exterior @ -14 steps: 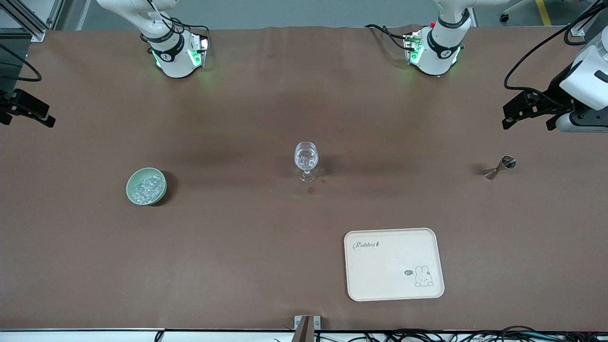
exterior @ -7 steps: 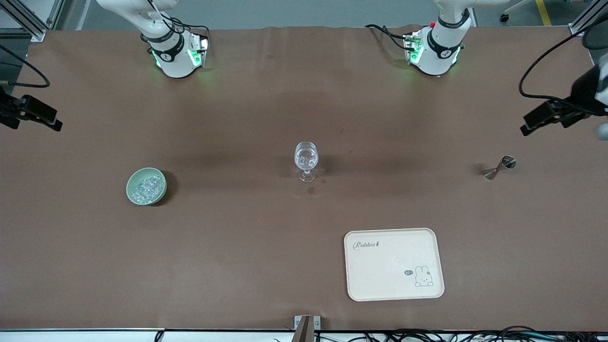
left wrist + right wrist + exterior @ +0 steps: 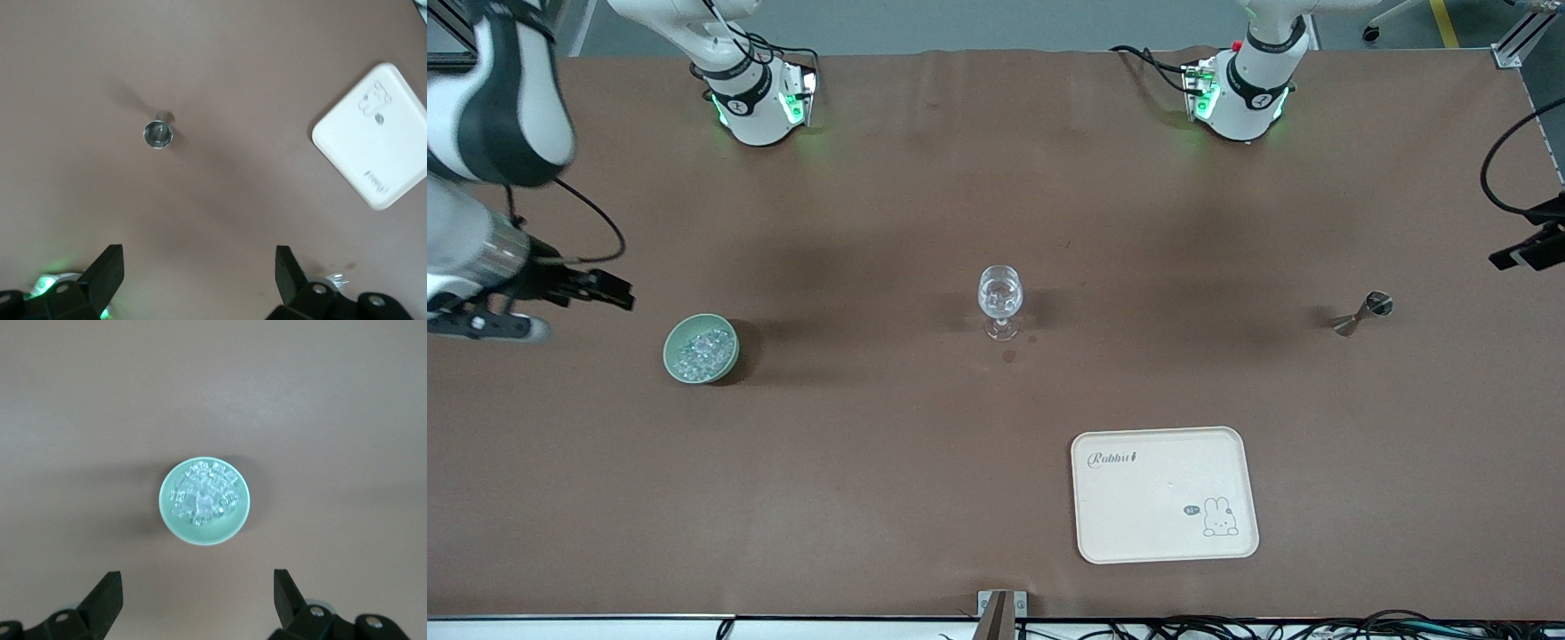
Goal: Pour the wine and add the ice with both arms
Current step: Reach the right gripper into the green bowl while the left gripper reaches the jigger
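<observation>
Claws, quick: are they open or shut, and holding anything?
Left claw: open, holding nothing, up over the table near the metal jigger.
Right claw: open, holding nothing, up near the green bowl of ice.

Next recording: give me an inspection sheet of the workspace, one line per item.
Surface: brown table, small dark spot beside the glass's foot.
Job's things: ice piled in green bowl; stemmed glass upright mid-table; metal jigger toward the left arm's end.
Clutter: cream rabbit tray, bare, nearer the front camera.
Grippers: right gripper open above the bowl; left gripper open, high above the jigger.
Cables: black loops at both arms, bundle along the front edge.
Surroundings: grey floor, aluminium frame corners.
</observation>
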Controlling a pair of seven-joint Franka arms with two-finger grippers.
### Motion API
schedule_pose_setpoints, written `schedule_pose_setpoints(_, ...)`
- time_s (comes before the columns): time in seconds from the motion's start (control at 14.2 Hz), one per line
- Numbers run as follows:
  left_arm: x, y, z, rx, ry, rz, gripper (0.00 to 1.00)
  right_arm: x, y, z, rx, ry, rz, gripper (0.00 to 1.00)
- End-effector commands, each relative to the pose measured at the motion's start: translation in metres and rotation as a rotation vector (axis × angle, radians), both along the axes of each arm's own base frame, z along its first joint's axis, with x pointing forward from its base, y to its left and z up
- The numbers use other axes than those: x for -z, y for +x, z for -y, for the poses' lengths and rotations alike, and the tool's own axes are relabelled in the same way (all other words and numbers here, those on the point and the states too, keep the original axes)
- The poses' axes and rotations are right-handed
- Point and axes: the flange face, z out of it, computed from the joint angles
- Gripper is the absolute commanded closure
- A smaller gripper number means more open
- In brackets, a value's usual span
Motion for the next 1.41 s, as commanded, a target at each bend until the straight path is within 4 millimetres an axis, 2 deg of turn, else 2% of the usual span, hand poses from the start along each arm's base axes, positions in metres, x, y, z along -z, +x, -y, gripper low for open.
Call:
schedule_pose_setpoints(0.0,0.038,0.003,-0.04,-0.174,-0.087,-0.068,0.0,0.061,-0.012,-0.011,-0.019,-0.01,0.003,0.0)
schedule_pose_setpoints(0.21,0.096,-0.004,-0.097,-0.375,-0.278,-0.102,0.0,0.126,-0.017,-0.017,-0.038,-0.014,0.035,0.0)
schedule_pose_setpoints(0.35,0.147,0.003,-0.119,-0.463,-0.369,-0.127,0.0,0.163,-0.021,-0.017,-0.042,-0.018,0.057,0.0)
schedule_pose_setpoints(0.42,0.173,0.008,-0.12,-0.492,-0.398,-0.154,0.0,0.171,-0.022,-0.015,-0.038,-0.018,0.049,0.0)
schedule_pose_setpoints(0.56,0.216,0.002,-0.123,-0.536,-0.456,-0.204,0.0,0.181,-0.024,-0.014,-0.035,-0.018,0.027,0.03)
schedule_pose_setpoints(0.63,0.233,0.0,-0.123,-0.554,-0.496,-0.209,0.0,0.195,-0.024,-0.014,-0.035,-0.019,0.009,0.03)
schedule_pose_setpoints(0.77,0.265,-0.012,-0.141,-0.605,-0.535,-0.226,0.0,0.201,-0.024,-0.013,-0.039,-0.021,0.012,0.1)
schedule_pose_setpoints(0.98,0.31,-0.005,-0.141,-0.641,-0.568,-0.251,0.0,0.208,-0.024,-0.01,-0.058,-0.021,0.002,0.22)
schedule_pose_setpoints(1.06,0.322,-0.012,-0.152,-0.612,-0.569,-0.217,0.0,0.21,-0.024,-0.01,-0.057,-0.02,0.008,0.27)
schedule_pose_setpoints(1.2,0.336,-0.024,-0.16,-0.574,-0.598,-0.234,0.0,0.214,-0.022,-0.009,-0.055,-0.021,0.014,0.29)
schedule_pose_setpoints(1.34,0.333,-0.027,-0.174,-0.582,-0.59,-0.234,0.0,0.215,-0.02,-0.008,-0.054,-0.023,0.031,0.29)
